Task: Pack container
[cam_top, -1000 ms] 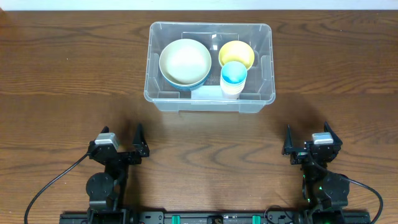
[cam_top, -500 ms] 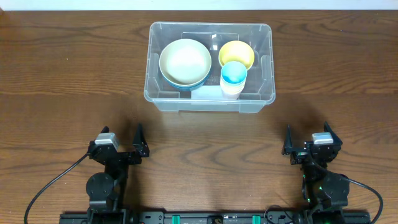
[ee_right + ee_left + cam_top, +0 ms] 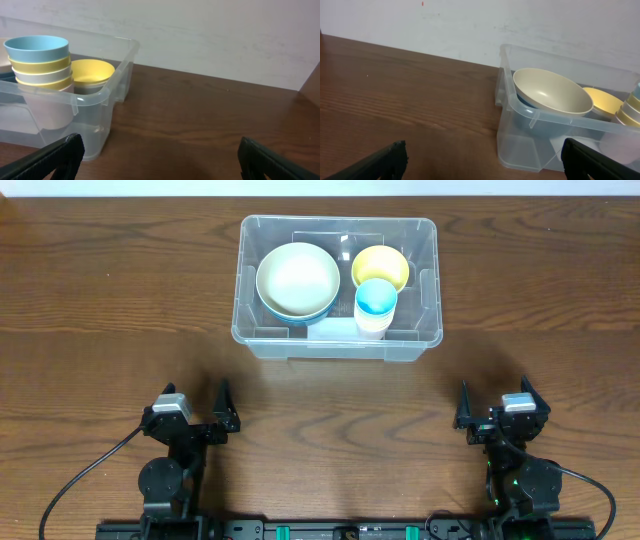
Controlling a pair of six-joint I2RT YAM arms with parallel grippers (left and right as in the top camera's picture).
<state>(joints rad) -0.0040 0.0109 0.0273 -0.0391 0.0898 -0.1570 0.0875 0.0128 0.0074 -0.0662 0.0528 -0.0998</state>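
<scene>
The clear plastic container (image 3: 250,335) stands at the back middle of the table. Inside it, a cream bowl (image 3: 298,279) rests in a blue bowl on the left, a yellow bowl (image 3: 380,266) sits at the right, and a stack of cups with a blue one on top (image 3: 376,297) stands in front of the yellow bowl. The container also shows in the left wrist view (image 3: 520,145) and the right wrist view (image 3: 95,100). My left gripper (image 3: 195,420) and right gripper (image 3: 492,412) are open and empty near the front edge, a short way in front of the container.
The wooden table (image 3: 120,300) spreads on both sides of the container. A pale wall (image 3: 470,25) rises behind the table's far edge. Black cables (image 3: 75,485) run from each arm base at the front.
</scene>
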